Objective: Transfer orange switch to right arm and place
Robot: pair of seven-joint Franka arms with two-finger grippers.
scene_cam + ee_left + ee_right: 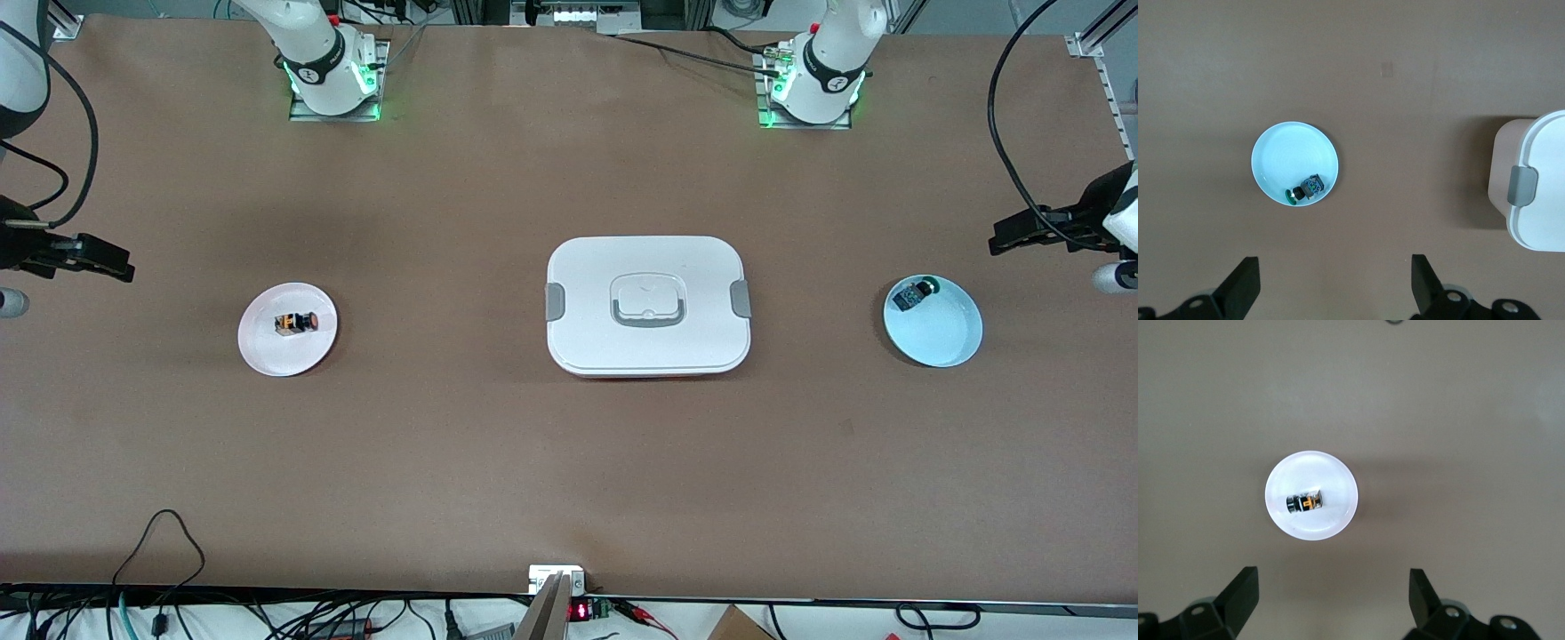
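step: reaching for orange switch (295, 322) on pink plate (267, 356), centre-left of front view | right gripper (107, 260) hanging wide, empty; descending squarely advised | left gripper (1022, 233) waiting wide, empty

High front camera overlooks the table (569, 462); wrist cameras look straight down.
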